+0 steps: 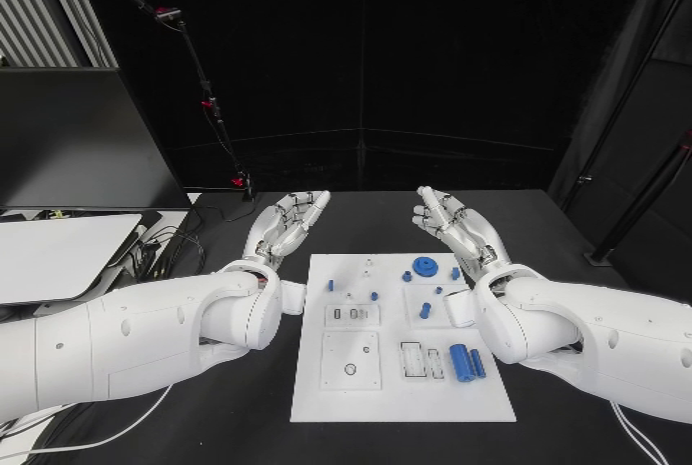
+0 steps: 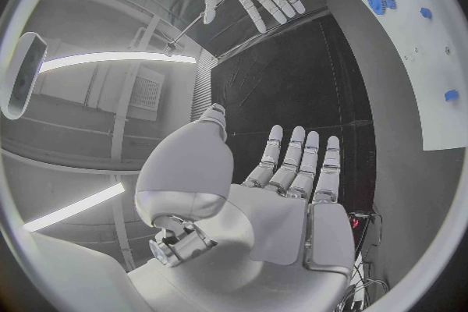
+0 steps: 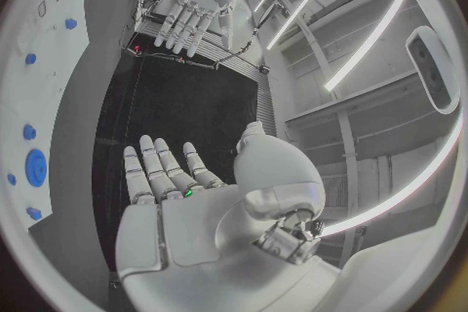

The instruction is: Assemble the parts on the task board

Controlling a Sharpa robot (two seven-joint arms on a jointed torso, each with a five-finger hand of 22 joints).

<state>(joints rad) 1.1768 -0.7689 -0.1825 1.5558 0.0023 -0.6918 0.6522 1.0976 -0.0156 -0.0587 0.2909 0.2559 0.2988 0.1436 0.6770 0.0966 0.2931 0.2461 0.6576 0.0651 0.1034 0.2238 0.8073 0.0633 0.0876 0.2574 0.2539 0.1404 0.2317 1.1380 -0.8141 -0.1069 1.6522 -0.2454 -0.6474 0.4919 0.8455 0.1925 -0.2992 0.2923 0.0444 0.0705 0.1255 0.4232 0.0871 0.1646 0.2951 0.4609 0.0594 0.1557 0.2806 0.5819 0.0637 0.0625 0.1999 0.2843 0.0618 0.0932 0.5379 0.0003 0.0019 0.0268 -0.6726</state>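
Hands spread beyond board edge

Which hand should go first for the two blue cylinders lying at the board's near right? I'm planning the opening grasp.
Probably the right hand: both hands are open and empty, but the blue cylinders lie on the task board's right side, beside the right arm; the left hand would cross over.

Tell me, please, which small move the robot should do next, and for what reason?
Probably lower the right hand toward the blue round part on the task board. Both hands are open and hold nothing, raised beyond the board's far edge, the left hand likewise. The blue parts lie untouched, and the round one is nearest the right hand.
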